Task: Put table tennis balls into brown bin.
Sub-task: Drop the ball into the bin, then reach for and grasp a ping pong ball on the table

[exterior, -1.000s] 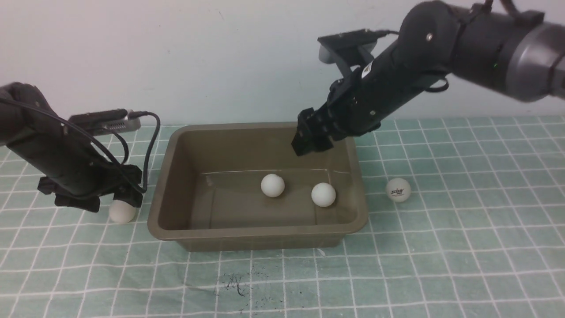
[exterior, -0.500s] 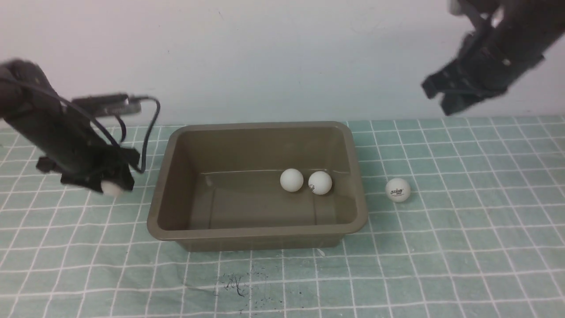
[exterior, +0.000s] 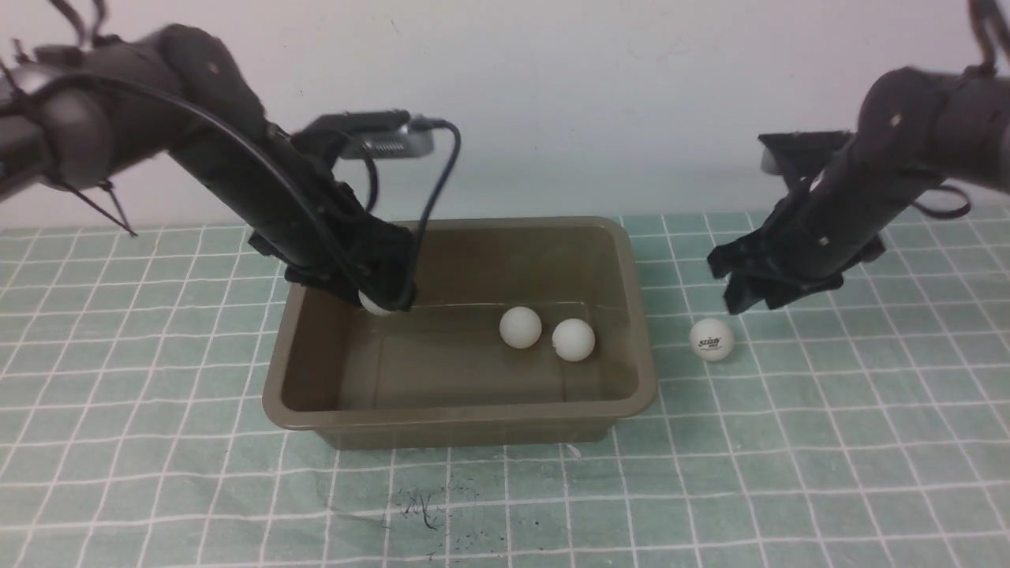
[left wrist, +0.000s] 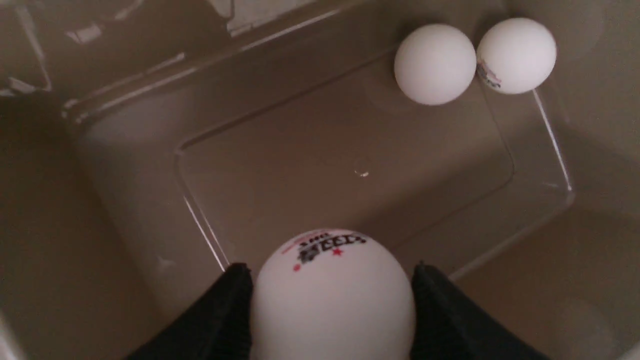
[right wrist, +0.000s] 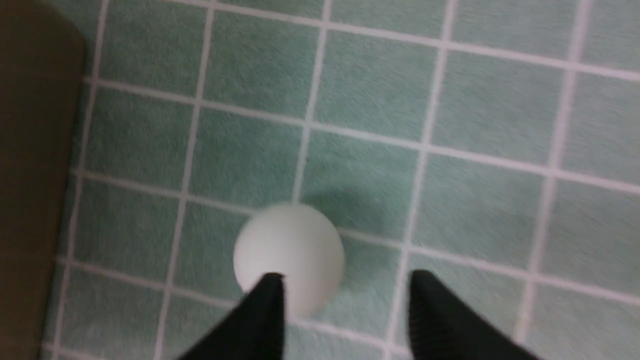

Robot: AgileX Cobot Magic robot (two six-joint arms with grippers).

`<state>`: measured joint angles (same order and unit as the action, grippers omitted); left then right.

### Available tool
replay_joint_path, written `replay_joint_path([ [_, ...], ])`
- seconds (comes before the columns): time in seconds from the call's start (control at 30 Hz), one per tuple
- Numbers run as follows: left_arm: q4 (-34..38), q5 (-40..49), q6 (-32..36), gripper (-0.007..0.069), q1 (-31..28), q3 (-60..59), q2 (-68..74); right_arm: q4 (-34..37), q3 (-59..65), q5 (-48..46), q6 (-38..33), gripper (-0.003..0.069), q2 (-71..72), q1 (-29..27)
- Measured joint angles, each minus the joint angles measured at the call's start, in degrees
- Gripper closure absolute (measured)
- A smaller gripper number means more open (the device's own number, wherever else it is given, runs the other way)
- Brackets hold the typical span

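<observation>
The brown bin stands mid-table. Two table tennis balls lie side by side on its floor, right of centre; the left wrist view shows these balls too. My left gripper hangs over the bin's back left part, opening around a third ball with a printed logo, which sits between the left gripper's black fingers. A fourth ball rests on the cloth right of the bin. My right gripper hovers open just above and behind that ball, which lies by one finger.
A green checked cloth covers the table, with a dark smudge in front of the bin. A pale wall rises behind. The bin's rim shows at the edge of the right wrist view.
My left gripper lifted its ball off the cloth left of the bin and carried it over the bin. My right arm swung out of the bin and dropped over the ball on the right.
</observation>
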<state>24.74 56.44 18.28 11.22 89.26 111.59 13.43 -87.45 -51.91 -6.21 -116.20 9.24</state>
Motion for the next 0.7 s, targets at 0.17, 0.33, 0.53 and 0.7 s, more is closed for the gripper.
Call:
replay_joint_path([
  [0.17,-3.03,-0.94,-6.04,0.0020,1.24,0.39,0.95,2.44,0.00,1.52,-1.52,0.0053,-3.81,0.83],
  [0.33,-5.91,4.46,-7.29,0.0064,1.24,4.81,0.24,3.04,0.00,2.78,-1.57,0.0067,-6.16,0.93],
  [0.53,-15.93,10.91,-11.17,0.0502,1.24,9.58,-7.88,2.60,-2.67,-3.17,-0.12,0.0295,-5.08,0.93],
  [0.7,-23.89,13.37,-17.21,0.0624,1.24,7.71,-21.21,3.98,-6.50,-9.46,2.06,0.0293,3.68,1.18],
])
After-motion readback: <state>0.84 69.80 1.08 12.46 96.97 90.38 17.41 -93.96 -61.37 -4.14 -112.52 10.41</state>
